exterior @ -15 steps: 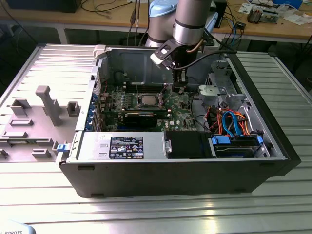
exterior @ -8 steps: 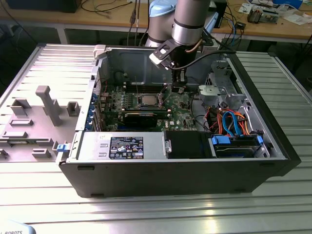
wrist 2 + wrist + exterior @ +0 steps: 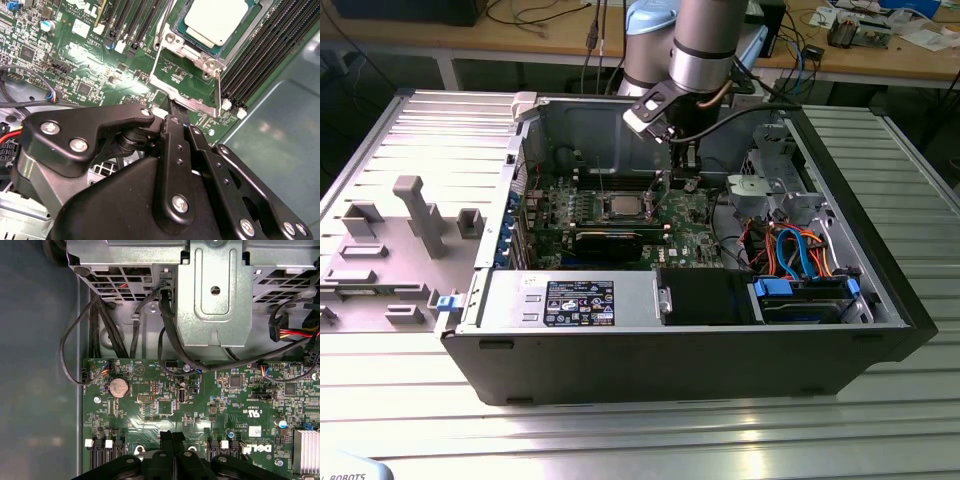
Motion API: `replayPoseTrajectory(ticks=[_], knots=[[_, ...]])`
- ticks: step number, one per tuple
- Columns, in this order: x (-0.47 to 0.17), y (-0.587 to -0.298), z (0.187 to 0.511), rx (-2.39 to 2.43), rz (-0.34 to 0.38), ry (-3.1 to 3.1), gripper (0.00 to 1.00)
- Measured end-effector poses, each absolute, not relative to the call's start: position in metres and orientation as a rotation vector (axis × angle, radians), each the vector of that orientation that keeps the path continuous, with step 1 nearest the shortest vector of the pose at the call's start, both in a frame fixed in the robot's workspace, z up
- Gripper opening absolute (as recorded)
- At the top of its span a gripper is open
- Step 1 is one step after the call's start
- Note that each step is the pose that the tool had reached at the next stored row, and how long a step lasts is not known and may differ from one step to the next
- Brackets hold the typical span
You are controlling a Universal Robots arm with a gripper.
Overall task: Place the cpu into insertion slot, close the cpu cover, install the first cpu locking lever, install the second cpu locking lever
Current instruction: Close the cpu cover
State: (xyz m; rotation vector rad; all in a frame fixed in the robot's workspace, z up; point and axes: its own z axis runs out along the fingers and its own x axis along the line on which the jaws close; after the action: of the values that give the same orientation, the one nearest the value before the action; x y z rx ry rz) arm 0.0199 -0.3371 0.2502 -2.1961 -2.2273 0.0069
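my gripper [image 3: 170,107], jaws pressed together on nothing, points its tip at the free edge of the raised cpu cover in the second wrist view. the cpu [image 3: 215,20] lies seated in the insertion slot, and the cpu cover [image 3: 202,57] stands open, swung up off it. a wire locking lever [image 3: 218,92] runs along the slot's side, lengthwise away from my tip, its near end just beside it.

Cpu [image 3: 216,20] in insertion slot [image 3: 199,59], between memory slots [image 3: 270,50] on motherboard [image 3: 90,65]
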Motion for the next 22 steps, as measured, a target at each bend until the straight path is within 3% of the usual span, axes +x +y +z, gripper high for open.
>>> replayPoseTrajectory(ticks=[22], knots=[[0.0108,-0.3371,0.2500,-2.196,0.007,-2.227,0.11]])
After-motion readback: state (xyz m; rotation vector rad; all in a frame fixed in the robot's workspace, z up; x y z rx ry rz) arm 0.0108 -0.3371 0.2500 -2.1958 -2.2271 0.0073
